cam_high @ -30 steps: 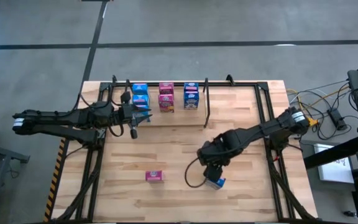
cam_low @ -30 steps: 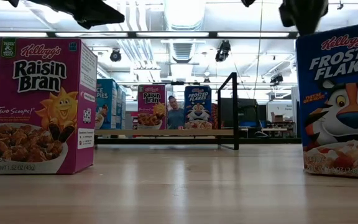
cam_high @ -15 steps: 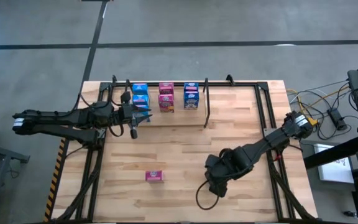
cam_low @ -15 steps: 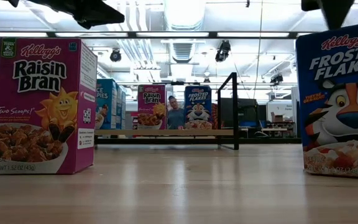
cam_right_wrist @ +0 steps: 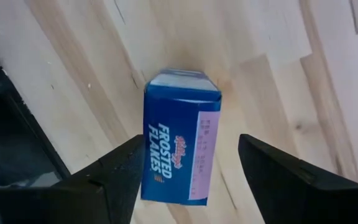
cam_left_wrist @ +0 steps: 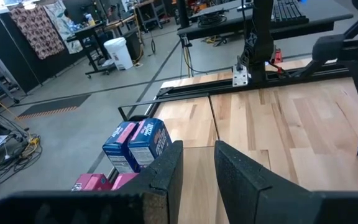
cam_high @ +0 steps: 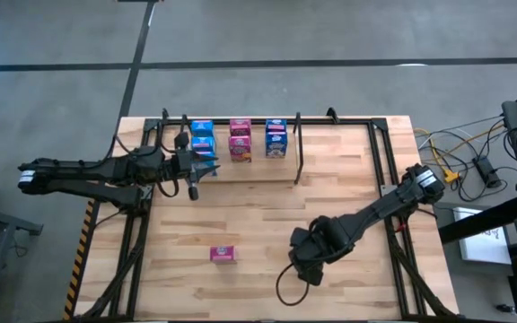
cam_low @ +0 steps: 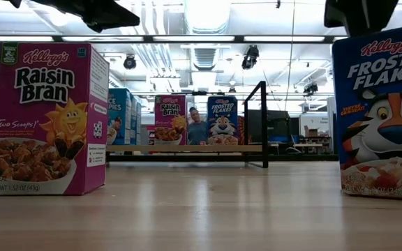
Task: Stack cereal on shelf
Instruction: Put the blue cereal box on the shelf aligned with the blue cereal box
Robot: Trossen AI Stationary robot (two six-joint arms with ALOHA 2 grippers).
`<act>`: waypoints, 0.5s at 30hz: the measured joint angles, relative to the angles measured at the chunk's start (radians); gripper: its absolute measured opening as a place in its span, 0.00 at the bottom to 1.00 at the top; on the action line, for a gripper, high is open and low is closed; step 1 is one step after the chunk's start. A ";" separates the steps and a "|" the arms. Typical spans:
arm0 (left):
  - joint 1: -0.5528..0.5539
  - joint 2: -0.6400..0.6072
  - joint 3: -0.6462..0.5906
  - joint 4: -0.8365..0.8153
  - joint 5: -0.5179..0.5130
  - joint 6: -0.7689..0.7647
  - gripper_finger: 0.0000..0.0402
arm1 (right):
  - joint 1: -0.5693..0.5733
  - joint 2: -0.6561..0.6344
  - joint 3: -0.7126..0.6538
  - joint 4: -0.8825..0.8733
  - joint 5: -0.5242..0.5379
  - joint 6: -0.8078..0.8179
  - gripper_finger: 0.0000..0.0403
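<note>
A blue Frosted Flakes box (cam_right_wrist: pixel 179 143) stands upright on the table near the front right and also shows in the low view (cam_low: pixel 382 111). My right gripper (cam_right_wrist: pixel 191 149) is open and points down just above it, one finger to each side, and hides it in the high view (cam_high: pixel 308 260). A pink Raisin Bran box (cam_high: pixel 223 255) stands on the table near the front. Blue (cam_high: pixel 202 136), pink (cam_high: pixel 240 139) and blue (cam_high: pixel 276 136) boxes stand on the shelf (cam_high: pixel 299 152) at the back. My left gripper (cam_high: pixel 200 169) is open and empty beside the shelf's left end.
Slanted black support frames run along the table's left (cam_high: pixel 133 242) and right (cam_high: pixel 398 242) sides. A black cable loop (cam_high: pixel 285 285) hangs under my right arm near the front edge. Bare wood lies between the shelf and the two loose boxes.
My right gripper has moved toward the table's near edge, over the blue Frosted Flakes box, which it now hides in the high view. The box has stayed where it was.
</note>
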 joint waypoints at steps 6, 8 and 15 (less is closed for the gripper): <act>0.000 0.001 0.000 -0.005 0.000 0.000 0.19 | -0.002 0.013 -0.002 0.017 0.006 0.001 0.61; 0.000 0.002 0.000 -0.011 0.000 0.000 0.19 | -0.002 0.029 -0.004 0.015 0.008 -0.012 0.61; 0.000 0.012 -0.001 -0.015 0.000 0.000 0.19 | -0.013 0.064 -0.004 0.022 -0.004 -0.079 0.60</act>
